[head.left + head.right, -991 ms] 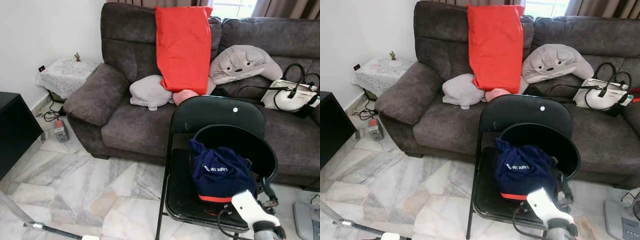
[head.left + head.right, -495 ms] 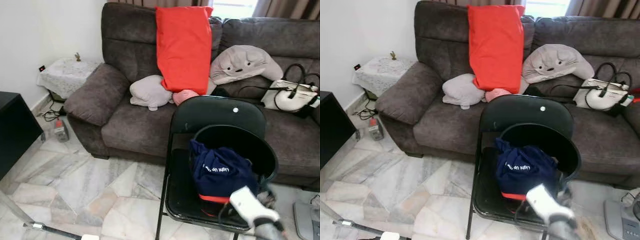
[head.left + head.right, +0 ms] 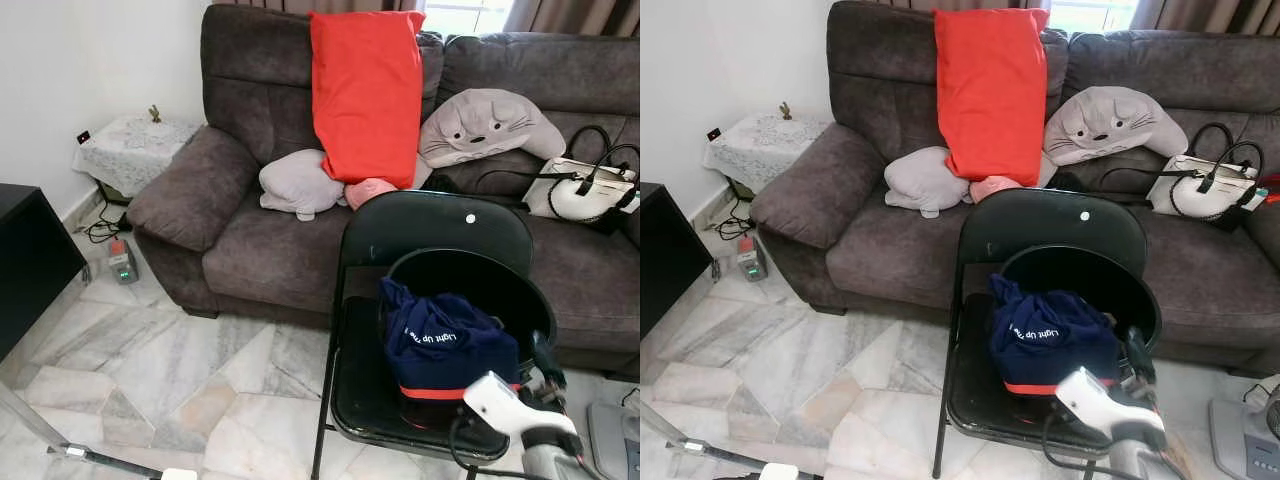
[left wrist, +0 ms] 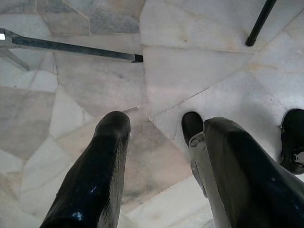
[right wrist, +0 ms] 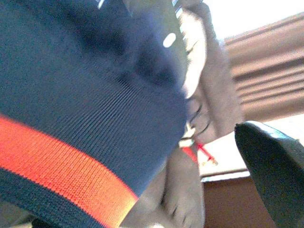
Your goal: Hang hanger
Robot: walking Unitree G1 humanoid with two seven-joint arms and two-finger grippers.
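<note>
A navy garment [image 3: 445, 345] with an orange hem stripe is bunched in a round black basket [image 3: 470, 262]. The basket stands on the seat of a black folding chair [image 3: 420, 225]. My right gripper [image 3: 545, 362] reaches up at the garment's right side, beside the basket rim. In the right wrist view the navy cloth [image 5: 85, 95] lies close against the camera, and one black finger [image 5: 270, 171] stands well apart from it, so the gripper looks open. My left gripper [image 4: 164, 126] hangs open over the marble floor with nothing between its fingers.
A brown sofa [image 3: 260, 240] stands behind the chair with a red pillow [image 3: 365, 95], a grey plush [image 3: 485, 125] and a white handbag [image 3: 580, 195]. A lace-covered side table [image 3: 130, 150] and a black cabinet [image 3: 25, 250] are on the left. A metal bar [image 3: 60, 445] lies on the floor.
My right arm has turned. Its black fingers now stand up beside the garment's right edge. The garment has shifted slightly.
</note>
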